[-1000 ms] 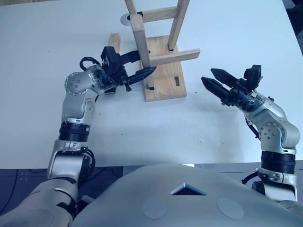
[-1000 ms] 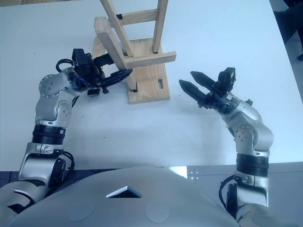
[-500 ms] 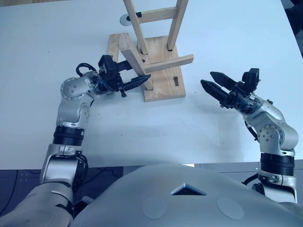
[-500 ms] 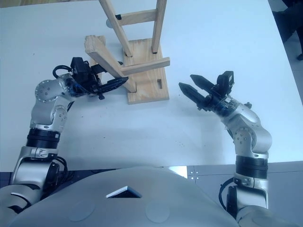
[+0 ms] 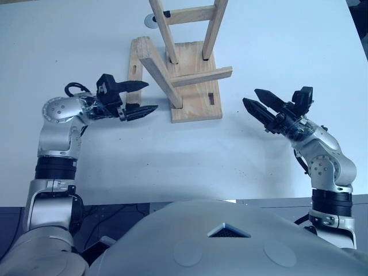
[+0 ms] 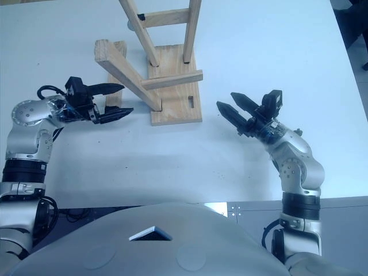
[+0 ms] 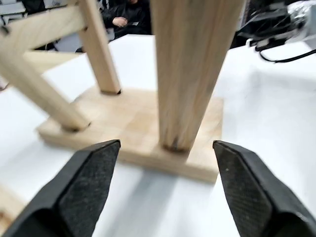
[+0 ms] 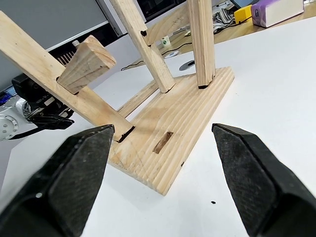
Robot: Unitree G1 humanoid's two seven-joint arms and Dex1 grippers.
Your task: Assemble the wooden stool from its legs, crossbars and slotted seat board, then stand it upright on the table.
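Note:
The slotted seat board (image 5: 195, 95) lies flat on the white table. Two legs (image 5: 163, 26) joined by a crossbar (image 5: 190, 12) stand in its far end. A third leg (image 5: 158, 72) leans to the left from its near-left slot, with a crossbar (image 5: 204, 76) running right from it. Another slotted leg (image 5: 134, 68) lies flat on the table left of the board. One slot (image 8: 163, 141) in the board is bare. My left gripper (image 5: 150, 96) is open and holds nothing, a little left of the leaning leg. My right gripper (image 5: 250, 96) is open to the right of the board.
A small grey disc (image 5: 150, 22) lies on the table beyond the board. The table's front edge (image 5: 190, 201) runs close to my body. Bare white tabletop (image 5: 190, 155) stretches between the two arms.
My left gripper has let go of the near-left leg and drawn back to the left. That leg with its crossbar has tipped over to the left. The right arm has barely moved.

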